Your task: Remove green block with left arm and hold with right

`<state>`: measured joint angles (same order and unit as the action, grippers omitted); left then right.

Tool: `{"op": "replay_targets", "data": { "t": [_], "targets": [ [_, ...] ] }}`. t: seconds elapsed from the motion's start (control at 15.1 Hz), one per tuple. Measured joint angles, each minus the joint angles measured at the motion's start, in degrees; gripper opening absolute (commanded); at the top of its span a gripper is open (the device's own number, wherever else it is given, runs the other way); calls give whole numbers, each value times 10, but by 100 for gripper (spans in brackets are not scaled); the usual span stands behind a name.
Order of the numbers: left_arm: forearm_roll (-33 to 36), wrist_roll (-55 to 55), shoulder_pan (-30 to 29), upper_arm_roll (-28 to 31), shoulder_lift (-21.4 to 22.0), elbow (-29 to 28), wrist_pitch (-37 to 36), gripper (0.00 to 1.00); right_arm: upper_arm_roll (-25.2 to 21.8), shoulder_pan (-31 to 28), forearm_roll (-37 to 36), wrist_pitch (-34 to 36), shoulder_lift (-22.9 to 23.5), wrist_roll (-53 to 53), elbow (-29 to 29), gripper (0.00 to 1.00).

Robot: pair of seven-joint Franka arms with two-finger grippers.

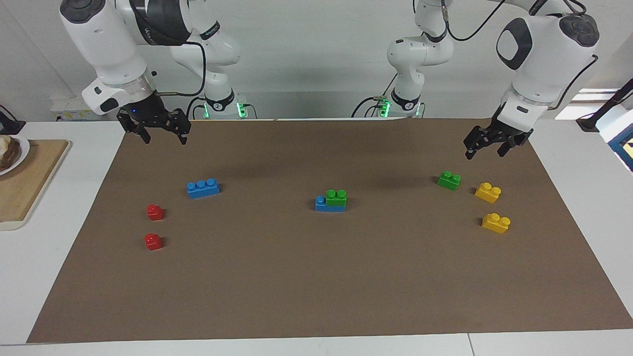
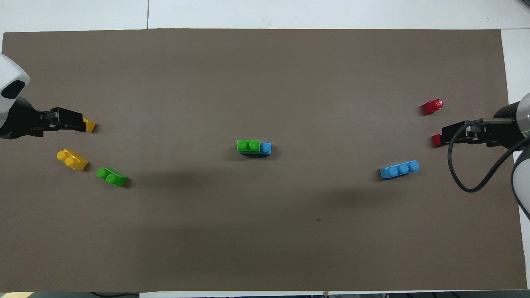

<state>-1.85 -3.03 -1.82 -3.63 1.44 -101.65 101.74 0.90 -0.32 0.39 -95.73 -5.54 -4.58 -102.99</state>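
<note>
A green block (image 1: 336,197) with two studs sits on top of a three-stud blue brick (image 1: 326,205) at the middle of the brown mat; the overhead view shows the green block (image 2: 248,145) and the blue brick (image 2: 267,148) too. An identical green block (image 1: 449,180) (image 2: 112,176) lies loose toward the left arm's end. My left gripper (image 1: 484,155) (image 2: 82,124) hangs open and empty above the mat near that loose green block. My right gripper (image 1: 165,141) (image 2: 444,138) hangs open and empty above the mat at the right arm's end.
Two yellow bricks (image 1: 488,192) (image 1: 496,222) lie beside the loose green block. A loose blue brick (image 1: 203,188) and two red bricks (image 1: 155,212) (image 1: 153,242) lie toward the right arm's end. A wooden board (image 1: 24,183) with a plate (image 1: 10,153) lies off the mat there.
</note>
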Motion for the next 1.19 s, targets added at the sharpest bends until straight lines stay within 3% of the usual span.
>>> {"op": "replay_targets", "data": {
  "t": [0.6,0.8,1.19],
  "targets": [
    [0,0,0,0,0,0,1,100,-2,0,0,0,0,-12,0,98],
    [0,0,0,0,0,0,1,100,-3,-1,29,0,0,-198,0,97],
    [0,-3,0,1,0,0,1,100,-2,0,152,-1,6,-586,-7,95]
  ]
}}
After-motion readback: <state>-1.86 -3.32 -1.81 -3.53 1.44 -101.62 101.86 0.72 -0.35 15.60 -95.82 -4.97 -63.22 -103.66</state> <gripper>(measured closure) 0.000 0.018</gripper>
